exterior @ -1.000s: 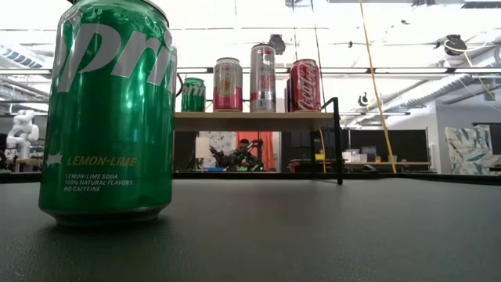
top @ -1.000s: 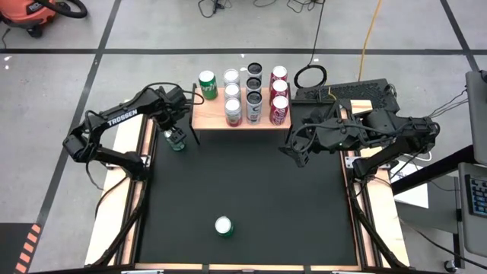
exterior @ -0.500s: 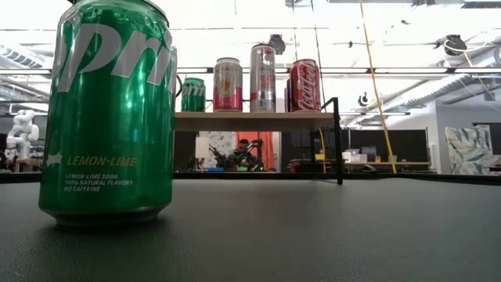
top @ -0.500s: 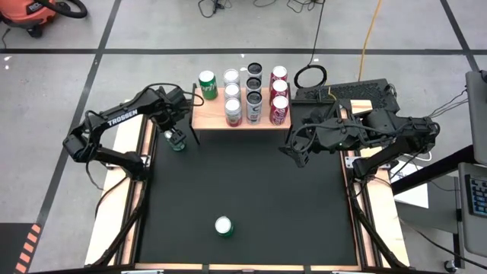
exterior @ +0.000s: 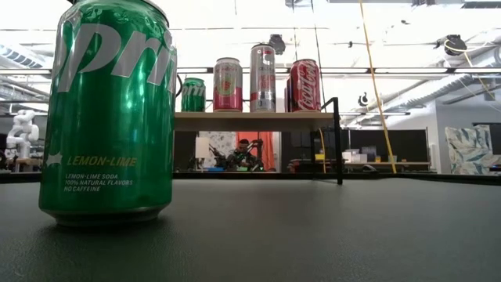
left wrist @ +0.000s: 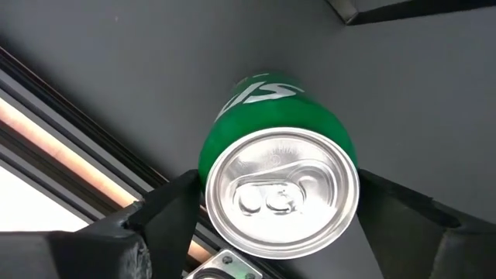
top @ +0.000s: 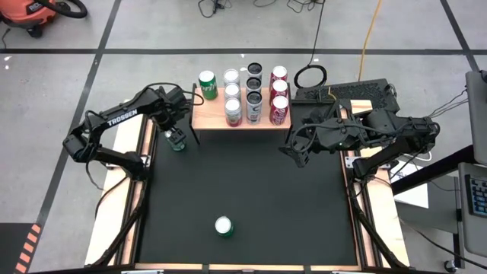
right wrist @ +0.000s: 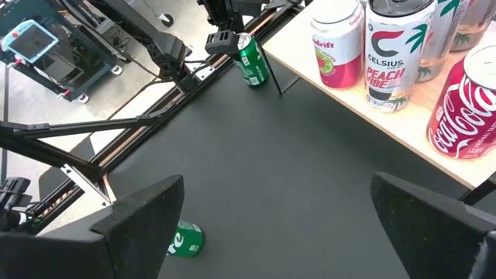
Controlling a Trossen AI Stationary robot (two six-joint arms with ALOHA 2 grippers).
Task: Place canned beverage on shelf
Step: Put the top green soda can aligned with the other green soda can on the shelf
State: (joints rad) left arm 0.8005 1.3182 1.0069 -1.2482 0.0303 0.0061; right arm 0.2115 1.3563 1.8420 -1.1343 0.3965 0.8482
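My left gripper (top: pixel 176 140) is shut on a green soda can (left wrist: pixel 280 190) just off the left front corner of the shelf (top: pixel 210 114), a small wood-topped stand with thin black legs at the table's far edge. The same can shows in the right wrist view (right wrist: pixel 252 60) beside a shelf leg. Several cans stand on the shelf, among them a green one (top: pixel 208 84) at its far left corner. A second green can (top: pixel 223 226) stands upright on the black table near the front edge. My right gripper (top: pixel 292 154) is open and empty, right of the shelf's front. My left gripper pinches the green can between its two fingers, one finger (left wrist: pixel 174 209) on each side of the can's wall just below the top rim (left wrist: pixel 208 194). The fingers come from above, pointing down. The can is upright; whether its base is clear of the table I cannot tell.
The shelf top (right wrist: pixel 364 116) has several cans in rows, with bare wood along its left and front. The table (top: pixel 251 190) has wooden side rails. The second green can fills the left of the low view (exterior: pixel 109 110).
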